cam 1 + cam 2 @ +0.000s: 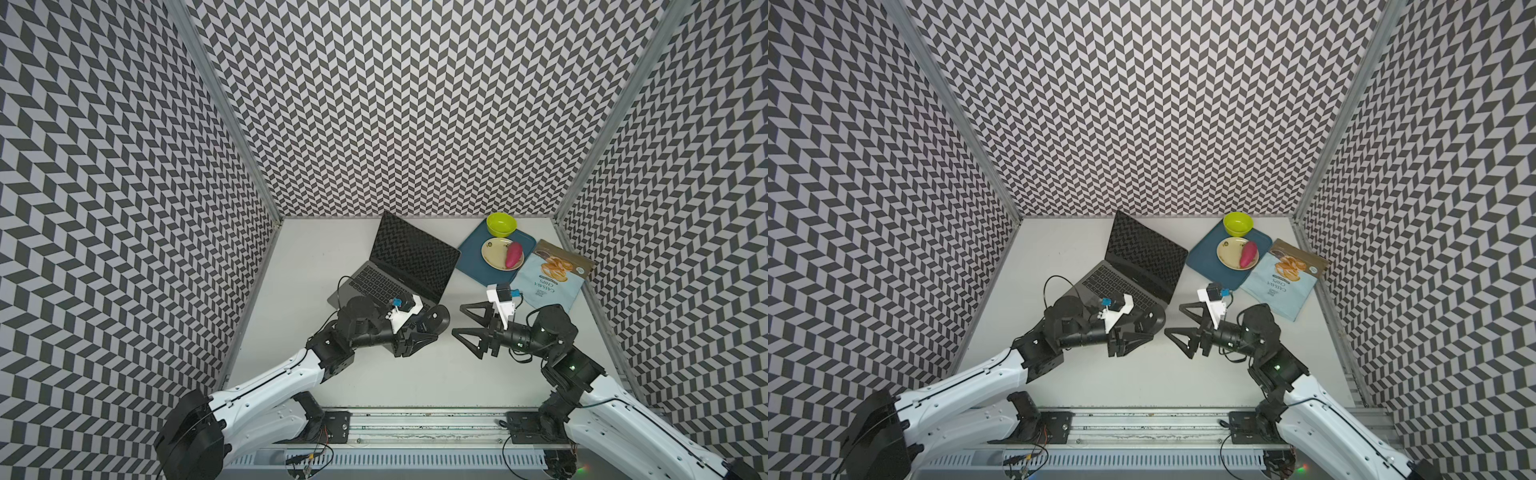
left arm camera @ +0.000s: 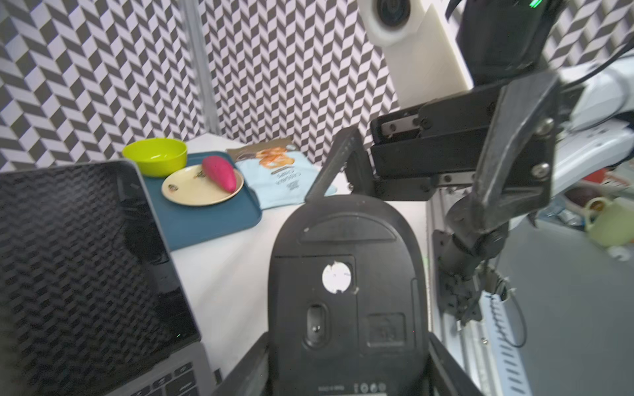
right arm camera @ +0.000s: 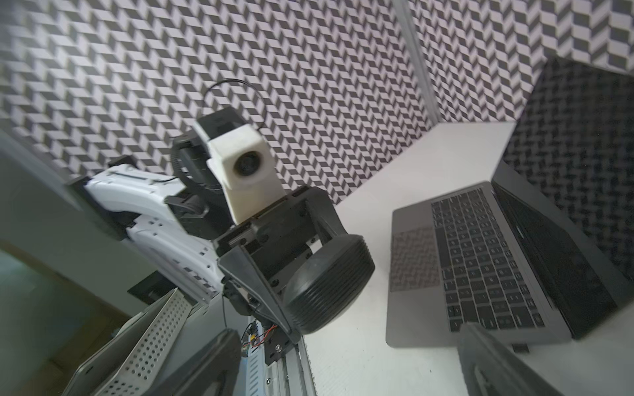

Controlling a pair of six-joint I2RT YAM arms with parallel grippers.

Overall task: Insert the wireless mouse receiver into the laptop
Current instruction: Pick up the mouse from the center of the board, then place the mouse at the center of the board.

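finding 1, grip. left gripper (image 1: 424,328) is clamped on the oval black plastic mouse (image 2: 346,291), underside turned to the left wrist view. right gripper (image 1: 457,321) stands spread wide w/ nothing between the jaws. it is just beside the mouse's free end, not touching it.

finding 2, task item. the slim dark-grey metal laptop (image 1: 388,280) sits open toward the back of the white table (image 1: 316,257), trackpad end near the left gripper. a tiny dark usb nub (image 3: 520,348) shows at the laptop's near side edge in the right wrist view. we judge it is prob. the wireless mouse receiver, at or in a side port.

finding 3, method. we judge the step is handing the mouse from the left gripper to the right. approach square to the mouse's free end, and close the right jaws on it before the left ones open. the left arm should hold the mouse clear of the keys.

finding 4, not verifiable. the nub is blurred and sits close by a right finger (image 3: 497,367); plugged in, touching or loose on the table, we cannot tell. the top views do not resolve it. the white round patch (image 2: 337,277) on the mouse underside may be a sticker or a hole; unclear.
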